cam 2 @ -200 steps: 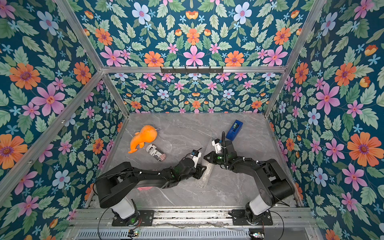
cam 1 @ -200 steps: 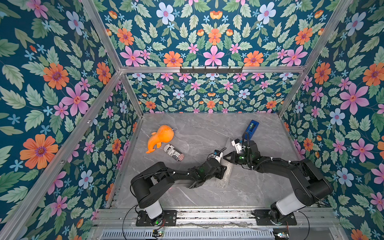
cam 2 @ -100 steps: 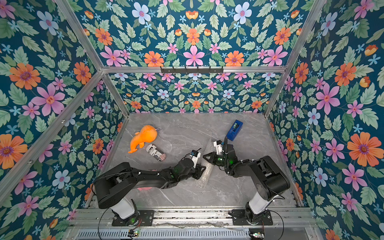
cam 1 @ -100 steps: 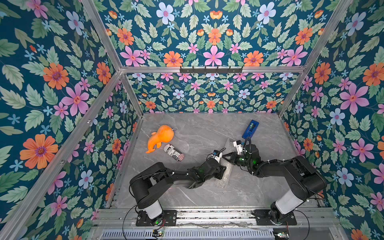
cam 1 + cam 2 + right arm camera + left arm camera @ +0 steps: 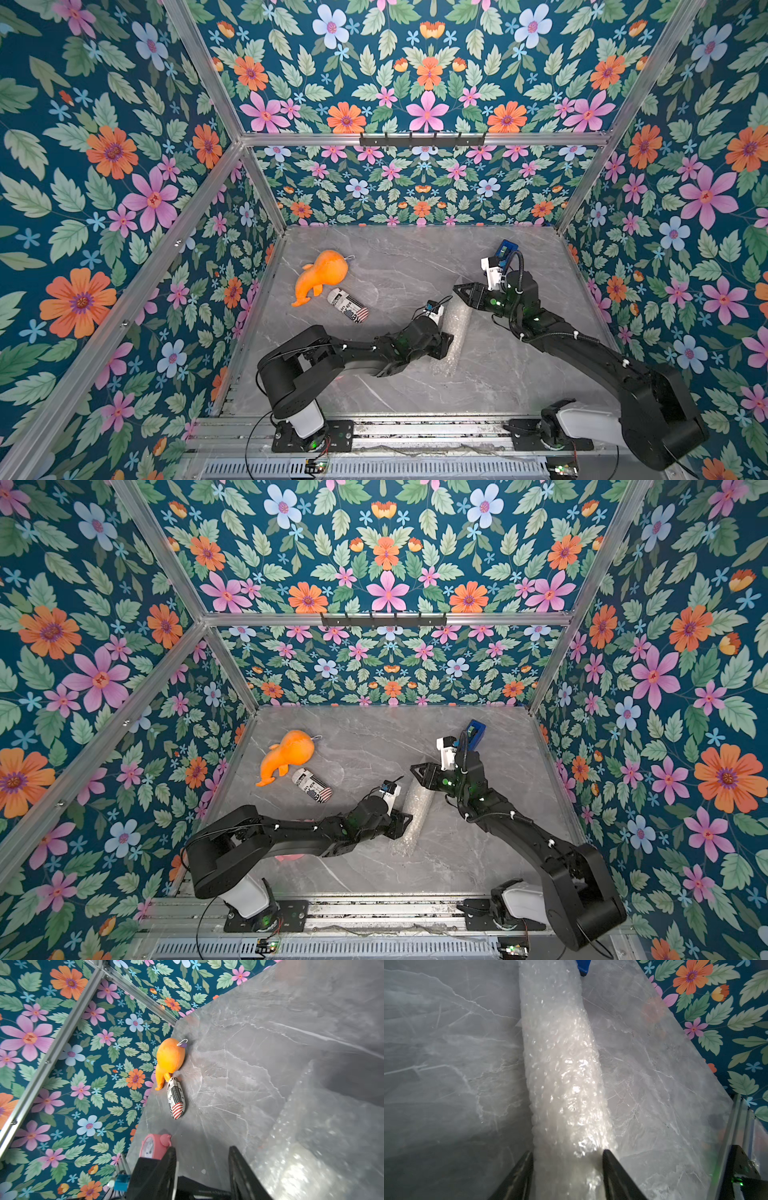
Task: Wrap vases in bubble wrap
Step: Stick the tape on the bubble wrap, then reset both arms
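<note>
WRAPPED AND LYING FLAT: The bubble wrap (image 5: 454, 340), rolled into a long, cloudy tube, lies on the grey marbled surface (image 5: 395, 266) a little right of centre. Its long axis runs from the near edge toward the far edge, the far end leaning slightly toward the right edge. No bare white vase shows in any view; if it sits inside the tube, the shiny layers hide it. The left end effector (image 5: 566, 1153) is the nearer of the two. It reaches in from the left edge to meet the tube about halfway along, and the left wrist view shows its two dark fingers (image 5: 607, 1159) apart on either side of the roll. They flank it without visibly squeezing it, though whether they touch the plastic cannot be told. The right end effector (image 5: 202, 1149) hangs just beyond the tube's far end in both top views (image 5: 419, 773), aimed toward the left edge. Its jaws are spread with only bare surface between them, and the roll lies off to one side of them. Any further tuck or lift looks to fall first to the left arm, which already straddles the tube across its length, while the right would need to come down over the far end. Well clear toward the left edge lie an orange plush toy (image 5: 320, 276) and a printed can (image 5: 348, 304) just beside it. A blue object (image 5: 505, 249) sits near the far right corner.
</note>
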Tool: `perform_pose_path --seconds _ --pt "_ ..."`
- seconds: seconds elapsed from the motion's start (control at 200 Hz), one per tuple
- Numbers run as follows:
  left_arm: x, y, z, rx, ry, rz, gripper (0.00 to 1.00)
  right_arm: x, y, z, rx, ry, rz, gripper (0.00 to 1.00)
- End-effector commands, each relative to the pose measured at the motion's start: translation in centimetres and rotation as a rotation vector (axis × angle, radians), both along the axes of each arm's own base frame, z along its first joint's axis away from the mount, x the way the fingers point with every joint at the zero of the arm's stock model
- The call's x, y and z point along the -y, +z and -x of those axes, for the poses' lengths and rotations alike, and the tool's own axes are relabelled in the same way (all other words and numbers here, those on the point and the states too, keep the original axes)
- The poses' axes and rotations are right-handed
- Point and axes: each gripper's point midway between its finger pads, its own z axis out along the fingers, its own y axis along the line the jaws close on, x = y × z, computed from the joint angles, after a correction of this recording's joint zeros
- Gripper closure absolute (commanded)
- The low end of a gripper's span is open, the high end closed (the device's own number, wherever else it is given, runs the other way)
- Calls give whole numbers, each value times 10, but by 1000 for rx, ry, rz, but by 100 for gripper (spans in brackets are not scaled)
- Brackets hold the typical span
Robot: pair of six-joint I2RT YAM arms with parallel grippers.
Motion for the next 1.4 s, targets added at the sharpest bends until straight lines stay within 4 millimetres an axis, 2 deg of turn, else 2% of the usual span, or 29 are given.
perform_pose_path --seconds 0.0,0.105,0.12,0.145,0.22,0.325,0.405,0.47,0.615,0.71,0.795,0.855,0.93,1.005,1.09,1.18,1.315,1.39 --pt "-6 -4 5 -39 0 -42 32 30 -24 11 -44 -81 188 54" --pt "0 18 3 -30 3 10 20 47 -14 20 -9 -133 246 50" --pt "1 22 3 -27 4 19 14 49 -12 22 0 -137 249 50" --pt "2 29 2 -21 2 33 10 51 -9 24 10 -142 254 49" --pt "5 50 -1 2 11 65 1 59 1 30 52 -160 273 40" --pt "-1 77 -7 59 39 76 1 69 11 39 104 -175 306 36" --pt "-16 95 -14 129 80 29 1 77 17 46 146 -189 340 33" --pt "-38 113 -24 221 137 -40 1 85 23 50 181 -210 370 32" --pt "-110 164 -46 519 305 -202 1 112 38 55 307 -325 427 30" --pt "-176 197 -61 660 513 -263 1 130 44 57 392 -416 465 27" --pt "-231 209 -65 772 669 -308 1 142 44 58 464 -471 520 26" --pt "-272 208 -67 827 795 -324 1 158 37 54 474 -557 570 24" --pt "-323 193 -68 829 961 -335 1 169 27 47 488 -606 651 21" --pt "-365 167 -69 762 1093 -387 1 179 8 39 460 -651 709 14" --pt "-400 137 -70 692 1204 -455 1 191 -18 30 414 -677 750 11" --pt "-413 115 -76 671 1217 -501 1 210 -38 25 370 -750 717 7" --pt "-411 88 -93 642 1115 -553 1 217 -53 17 361 -725 759 1" --pt "-415 80 -97 653 1101 -536 1 220 -63 11 352 -711 790 0"
